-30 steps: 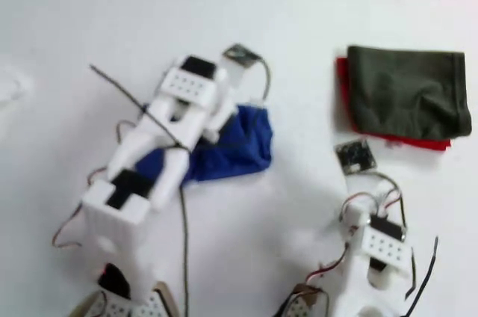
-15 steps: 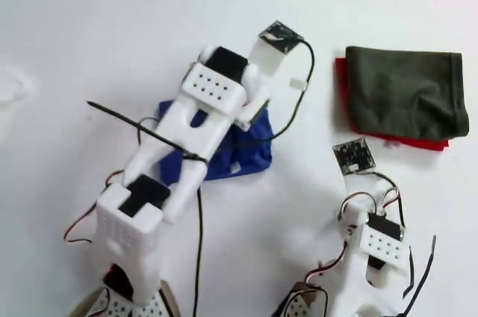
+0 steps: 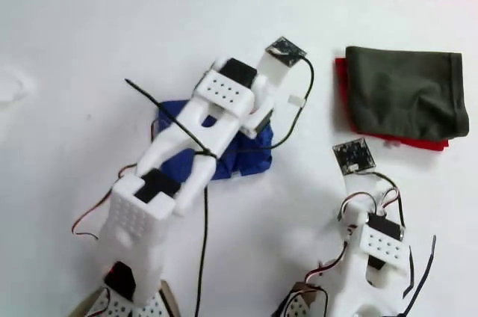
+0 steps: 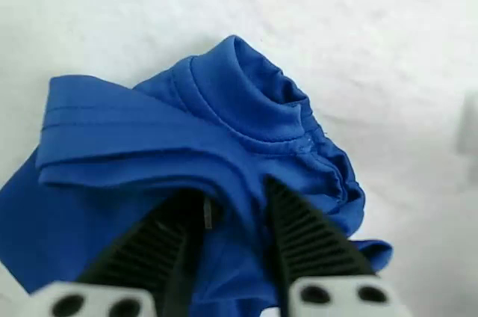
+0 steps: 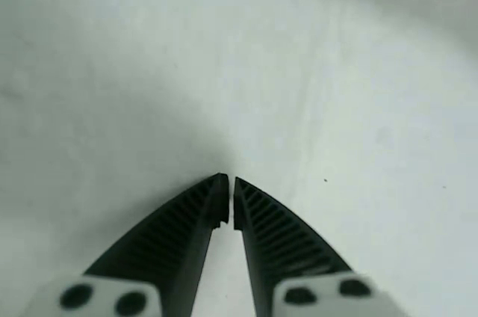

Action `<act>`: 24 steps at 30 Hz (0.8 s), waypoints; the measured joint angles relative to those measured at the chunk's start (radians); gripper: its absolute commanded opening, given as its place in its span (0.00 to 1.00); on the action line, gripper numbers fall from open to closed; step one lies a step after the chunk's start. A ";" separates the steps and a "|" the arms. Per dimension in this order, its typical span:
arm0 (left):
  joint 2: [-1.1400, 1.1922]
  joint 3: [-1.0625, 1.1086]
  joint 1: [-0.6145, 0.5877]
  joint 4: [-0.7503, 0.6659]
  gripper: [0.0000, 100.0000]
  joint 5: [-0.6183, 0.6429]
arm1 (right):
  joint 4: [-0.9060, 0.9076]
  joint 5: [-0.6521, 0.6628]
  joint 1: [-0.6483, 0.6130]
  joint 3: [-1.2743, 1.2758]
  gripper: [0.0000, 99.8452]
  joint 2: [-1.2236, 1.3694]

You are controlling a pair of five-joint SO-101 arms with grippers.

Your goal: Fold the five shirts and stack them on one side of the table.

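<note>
The blue shirt (image 4: 224,130) is bunched mid-table (image 3: 89,33), and a fold of it is pinched by the left gripper (image 4: 235,194). The right gripper (image 5: 230,180) is closed on nothing. The fold is best drawn low and flattened before being stacked on the green shirt (image 3: 407,93).

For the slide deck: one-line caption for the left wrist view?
Left claw gripping a fold of the crumpled blue shirt on the white table.
</note>
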 measured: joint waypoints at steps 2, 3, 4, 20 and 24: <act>-0.002 0.000 0.000 0.000 0.20 0.000 | 0.000 0.000 0.000 0.000 0.02 0.000; -0.011 0.000 0.000 0.000 0.20 0.000 | 0.000 0.000 0.000 0.000 0.02 0.000; -0.026 0.000 0.000 0.000 0.20 0.000 | 0.000 0.000 0.000 0.000 0.02 0.000; -0.147 0.075 -0.265 0.149 0.03 -0.087 | 0.000 0.000 0.000 0.000 0.02 0.000; -0.080 0.124 -0.252 0.137 0.03 -0.087 | 0.000 0.000 0.000 0.000 0.02 0.000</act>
